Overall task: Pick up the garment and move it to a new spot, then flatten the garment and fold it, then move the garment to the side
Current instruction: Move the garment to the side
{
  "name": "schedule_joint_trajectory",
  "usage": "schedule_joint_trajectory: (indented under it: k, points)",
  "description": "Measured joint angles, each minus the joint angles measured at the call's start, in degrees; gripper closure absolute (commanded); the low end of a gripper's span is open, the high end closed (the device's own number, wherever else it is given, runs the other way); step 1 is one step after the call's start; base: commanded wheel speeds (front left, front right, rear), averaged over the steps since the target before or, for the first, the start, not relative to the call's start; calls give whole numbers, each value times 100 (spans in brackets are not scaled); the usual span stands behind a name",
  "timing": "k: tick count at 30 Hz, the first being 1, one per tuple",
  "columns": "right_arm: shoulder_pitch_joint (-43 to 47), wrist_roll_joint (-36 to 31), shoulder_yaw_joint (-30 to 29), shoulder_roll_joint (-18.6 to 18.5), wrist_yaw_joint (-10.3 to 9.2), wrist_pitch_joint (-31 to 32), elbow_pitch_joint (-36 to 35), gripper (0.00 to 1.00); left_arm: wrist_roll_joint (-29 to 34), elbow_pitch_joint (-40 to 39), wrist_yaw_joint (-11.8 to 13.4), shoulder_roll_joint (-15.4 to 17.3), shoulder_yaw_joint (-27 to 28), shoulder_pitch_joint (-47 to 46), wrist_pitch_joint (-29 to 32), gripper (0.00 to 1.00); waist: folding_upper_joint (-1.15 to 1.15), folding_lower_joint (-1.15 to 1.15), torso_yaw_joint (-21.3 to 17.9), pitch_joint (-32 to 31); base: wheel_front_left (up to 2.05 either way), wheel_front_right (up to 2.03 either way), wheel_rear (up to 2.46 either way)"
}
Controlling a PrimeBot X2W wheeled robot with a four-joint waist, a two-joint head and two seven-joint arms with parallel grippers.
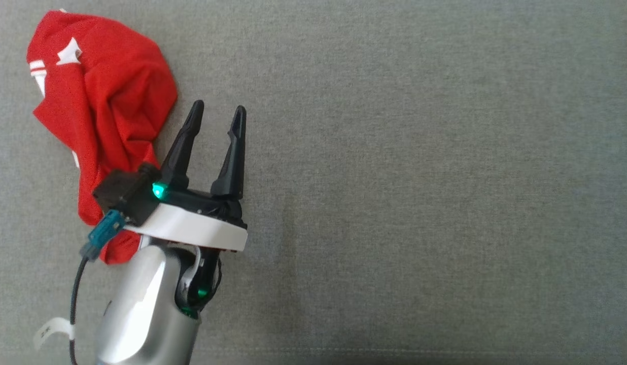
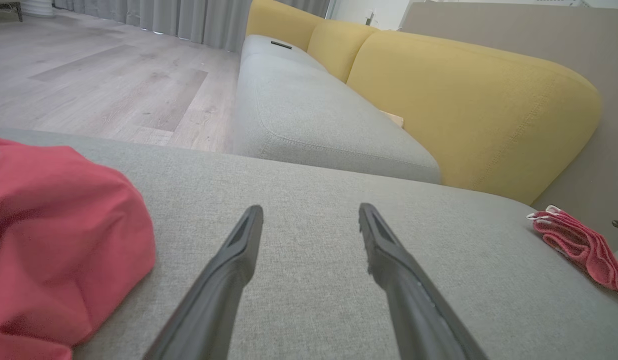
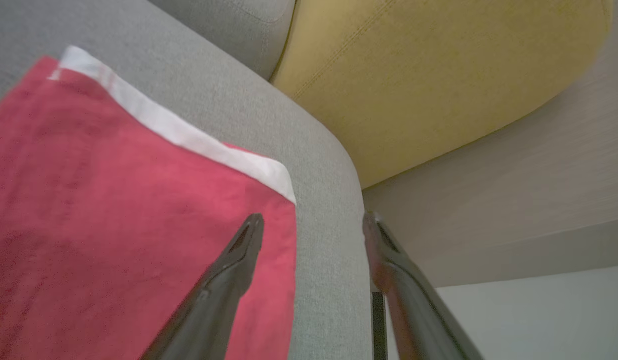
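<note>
left gripper is gaping empty over grey cushion | red garment is lying crumpled just left of its fingers | right gripper is gaping over white-edged red cloth

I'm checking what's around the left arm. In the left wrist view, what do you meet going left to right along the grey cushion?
Crumpled red garment → left gripper, fingers apart → bunched red cloth with white trim, at the right edge of the cushion.
</note>
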Motion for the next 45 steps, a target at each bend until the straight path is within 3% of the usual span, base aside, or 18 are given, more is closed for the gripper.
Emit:
schedule_joint_trajectory:
  k: [6, 13, 18, 26, 33, 45]
  points:
    - [-41, -188, -533, 636, 0, -269, -297, 0, 0, 40, 0, -1, 121, 16, 0, 0, 0, 0, -91, -283, 0, 0, 0]
    - [208, 178, -880, 1855, 0, -723, -1114, 0, 0, 10, 4, -2, 278, 195, 0, 0, 0, 0, -250, -812, 0, 0, 0]
    - [884, 532, -989, 2875, 0, -879, -2111, 0, 99, -101, 13, 1, 469, 573, -1, 0, 0, 0, -389, -1295, 0, 0, 0]
    - [2239, 686, -1081, 3887, 0, -912, -3120, 0, 198, -244, 12, 2, 545, 935, -2, 0, 0, -1, -445, -1819, 0, 0, 0]
    - [3123, 722, -993, 4244, 0, -1257, -3301, 0, 132, -242, 57, 8, 534, 1451, -2, 0, 0, -1, -491, -2184, 0, 0, 0]
    - [3821, 748, -1063, 4331, 0, -1693, -3249, 0, 123, -233, 124, 18, 506, 1908, -2, 0, 0, -1, -440, -2477, 0, 0, 0]
